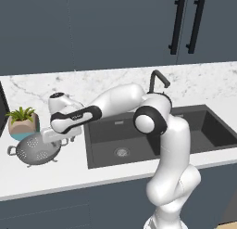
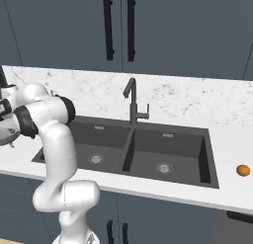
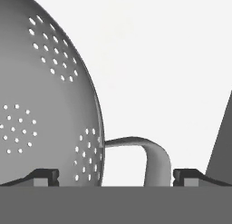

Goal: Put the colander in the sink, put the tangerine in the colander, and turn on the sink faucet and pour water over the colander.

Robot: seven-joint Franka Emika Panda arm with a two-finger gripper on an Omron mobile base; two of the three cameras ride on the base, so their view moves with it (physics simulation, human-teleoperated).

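Potted plant just behind colander (claw open).

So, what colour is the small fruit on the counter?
Orange. The tangerine shows best in the right base view, on the white counter right of the sink.

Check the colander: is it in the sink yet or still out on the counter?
Out. The colander stands upright on the counter, left of the sink, beside a potted plant.

Potted plant on marble counter, dark cabinets above
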